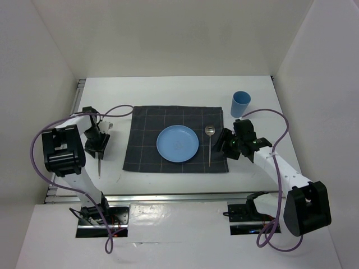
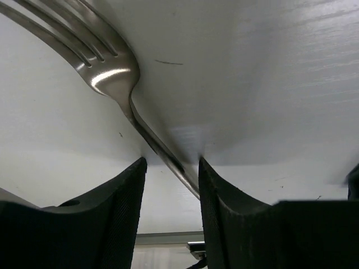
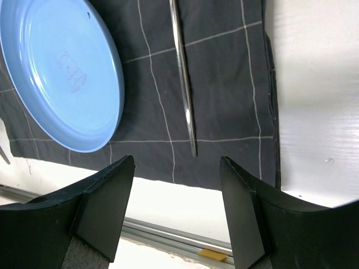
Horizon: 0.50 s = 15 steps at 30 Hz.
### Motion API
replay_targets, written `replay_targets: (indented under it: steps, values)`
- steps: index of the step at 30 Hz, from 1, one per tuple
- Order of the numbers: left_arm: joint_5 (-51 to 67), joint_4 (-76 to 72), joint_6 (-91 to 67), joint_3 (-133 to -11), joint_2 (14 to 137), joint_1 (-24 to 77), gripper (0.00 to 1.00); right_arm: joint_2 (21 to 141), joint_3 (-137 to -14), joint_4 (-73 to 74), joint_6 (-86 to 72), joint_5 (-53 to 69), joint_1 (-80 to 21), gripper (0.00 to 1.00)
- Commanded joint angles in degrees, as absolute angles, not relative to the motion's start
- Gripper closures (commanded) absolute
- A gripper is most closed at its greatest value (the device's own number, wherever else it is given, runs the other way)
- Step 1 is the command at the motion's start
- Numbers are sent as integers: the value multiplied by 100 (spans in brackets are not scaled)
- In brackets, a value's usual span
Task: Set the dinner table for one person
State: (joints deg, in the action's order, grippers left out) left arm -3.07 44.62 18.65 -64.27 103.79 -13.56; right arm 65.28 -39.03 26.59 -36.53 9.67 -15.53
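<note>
On the white dinner table [image 1: 179,92] lies a dark checked cloth [image 1: 146,134] with a blue plate [image 1: 177,143] at its middle and a spoon [image 1: 210,147] to the plate's right. A fork [image 1: 100,167] lies on the bare table left of the cloth. My left gripper [image 1: 98,147] is down over the fork. In the left wrist view the fork [image 2: 112,78] runs its handle between the parted jaws of the left gripper [image 2: 171,162], close against the right finger. My right gripper [image 3: 176,159] stands open just short of the spoon's handle end [image 3: 182,73], with nothing between its fingers.
A blue cup [image 1: 240,104] stands upright on the table to the right of the cloth's back right corner. The plate [image 3: 56,73] lies left of the right gripper. White walls enclose the table on three sides, and a metal rail [image 1: 168,196] runs along its near edge.
</note>
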Motion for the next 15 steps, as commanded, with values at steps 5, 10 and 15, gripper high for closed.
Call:
replay_targets:
  steps: [5,10,15]
  values:
    - [-343,4034,1556,-6740,11241,-1362,81,6442,-4121,2646,-3577,651,-1600,30]
    - [367,4376,1495,-6741,11303,-1362,100,6442,-4236,2760,-3577,580,-1600,30]
    - [1290,4710,819,-7584,10838,-1362,100,6557,-4403,2874,-3577,580,-1600,30]
